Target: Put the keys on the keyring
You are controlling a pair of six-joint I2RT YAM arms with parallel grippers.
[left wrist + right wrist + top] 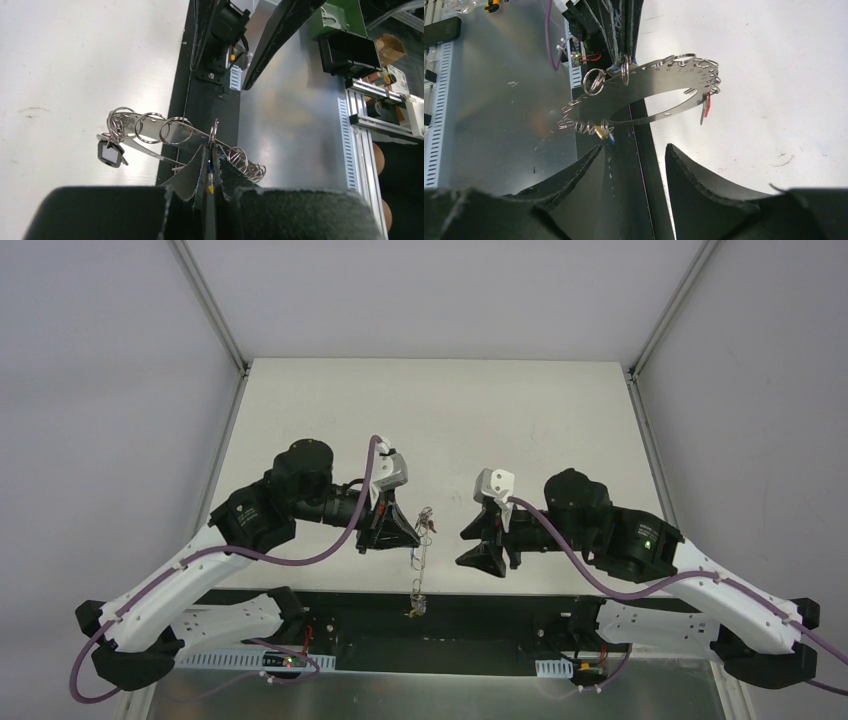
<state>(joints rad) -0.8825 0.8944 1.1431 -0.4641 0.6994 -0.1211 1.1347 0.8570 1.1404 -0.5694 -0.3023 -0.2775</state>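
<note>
Our left tool (210, 152) sits closest, its jaws clamped shut on the keyring (150, 129), a flat silvery band strung with small rings. We see it held in the air over the near edge of the surface (450, 420). From it dangle keys (604, 133) with yellow and blue heads, and a red key (707, 106) farther along. Just right of it, apart, our right tool (634, 150) stands open, gripping nothing.

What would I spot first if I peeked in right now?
A shiny keyring strung with little loops hangs in the air between the two arms, pinched by the left fingers. The right fingers stand open next to it, not touching. Tiny keys dangle from it.
</note>
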